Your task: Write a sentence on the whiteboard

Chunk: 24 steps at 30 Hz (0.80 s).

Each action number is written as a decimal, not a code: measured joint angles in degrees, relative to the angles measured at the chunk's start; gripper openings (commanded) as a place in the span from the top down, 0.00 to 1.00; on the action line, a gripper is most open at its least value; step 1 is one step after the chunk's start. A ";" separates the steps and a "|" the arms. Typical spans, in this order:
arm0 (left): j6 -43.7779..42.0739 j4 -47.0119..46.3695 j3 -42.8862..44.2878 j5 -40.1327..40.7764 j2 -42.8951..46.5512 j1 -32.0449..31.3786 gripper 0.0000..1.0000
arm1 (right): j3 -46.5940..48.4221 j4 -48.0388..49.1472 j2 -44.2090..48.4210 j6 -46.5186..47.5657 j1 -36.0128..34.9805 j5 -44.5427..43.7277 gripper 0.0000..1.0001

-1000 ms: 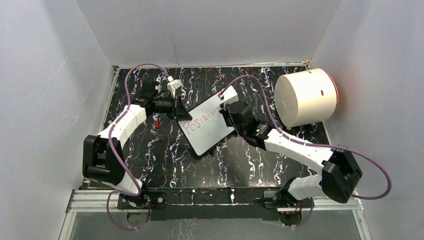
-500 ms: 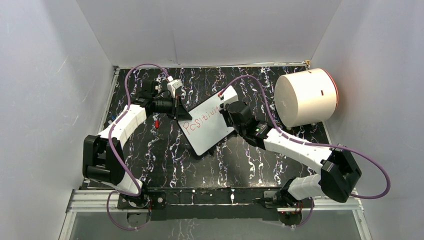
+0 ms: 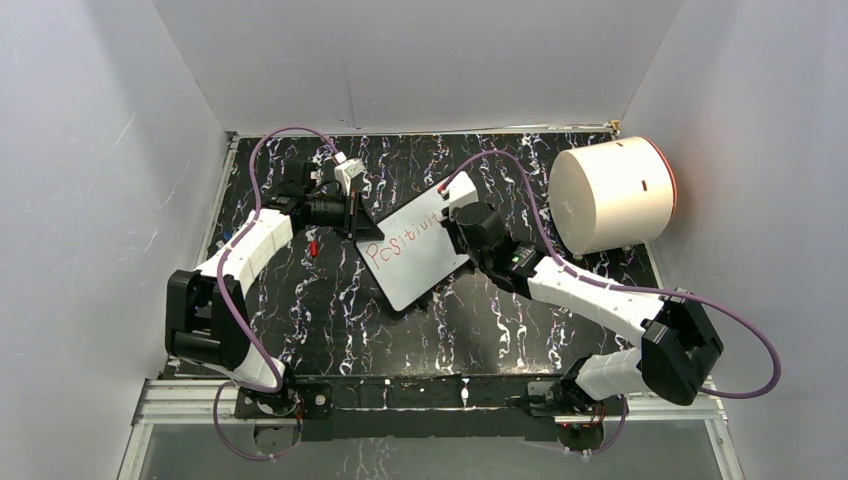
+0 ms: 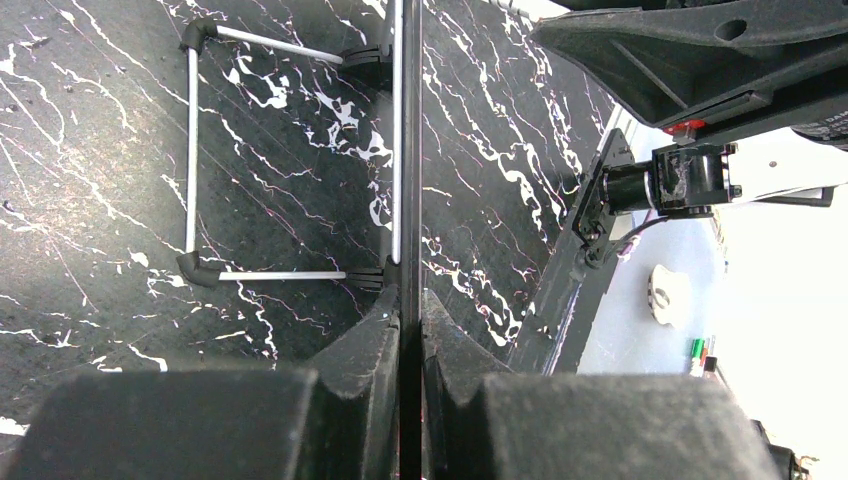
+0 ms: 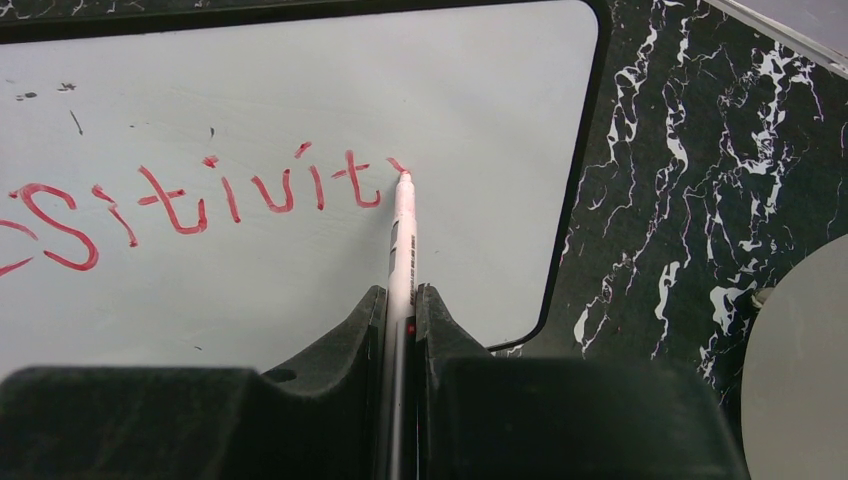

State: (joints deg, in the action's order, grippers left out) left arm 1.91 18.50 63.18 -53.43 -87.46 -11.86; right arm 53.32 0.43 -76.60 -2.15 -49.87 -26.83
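Two grippers are clamped: the left gripper [image 4: 408, 318] pinches the small black-framed whiteboard [image 3: 415, 268] near the middle of the black marbled table [image 3: 480, 325]. The right gripper [image 5: 400, 305] holds a slim white marker [image 5: 403, 235] against the red handwritten sentence [image 5: 200, 200] (unfinished). Pressing hard could twist the board and smear letters.

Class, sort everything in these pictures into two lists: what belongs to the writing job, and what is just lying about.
Belongs to the job: whiteboard; red writing; marker, held in the right hand; left hand, gripping the whiteboard's edge.
Lying about: white cylinder; small red piece on the table, too small to identify.
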 measured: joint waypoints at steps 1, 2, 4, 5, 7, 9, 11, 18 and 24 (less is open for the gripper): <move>0.00 0.00 0.00 0.02 0.00 0.00 1.00 | -0.11 -0.07 0.00 -0.07 0.04 -0.02 1.00; 0.00 0.00 0.00 0.04 0.00 0.00 1.00 | -0.26 -0.11 0.00 -0.11 0.04 -0.09 1.00; 0.00 0.00 0.00 0.02 0.00 -0.02 1.00 | -0.52 -0.39 0.00 -0.24 0.13 -0.13 1.00; 0.00 0.00 0.00 0.02 0.00 -0.02 1.00 | -0.66 -0.66 0.00 -0.28 0.15 -0.17 1.00; 0.00 0.00 0.00 0.04 0.00 -0.02 1.00 | -0.66 -0.72 0.00 -0.44 0.26 -0.17 1.00; 0.00 0.00 0.00 0.04 0.00 -0.04 1.00 | -0.66 -0.70 0.02 -0.52 0.31 -0.17 1.00; 0.00 0.00 0.00 0.04 0.00 -0.04 1.00 | -0.68 -0.70 0.07 -0.59 0.31 -0.17 1.00; -0.02 0.02 0.00 0.02 0.00 -0.11 1.00 | -0.68 -0.66 0.28 -0.61 0.76 -0.20 1.00; 0.00 0.04 0.00 0.02 0.00 -0.11 1.00 | -0.66 -0.20 0.50 -0.50 1.88 -0.17 1.00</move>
State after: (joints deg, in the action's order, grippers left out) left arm 1.91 18.55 63.18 -53.41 -87.46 -11.97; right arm 52.66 0.23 -76.09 -2.66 -47.99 -27.00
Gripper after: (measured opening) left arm 0.074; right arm 0.203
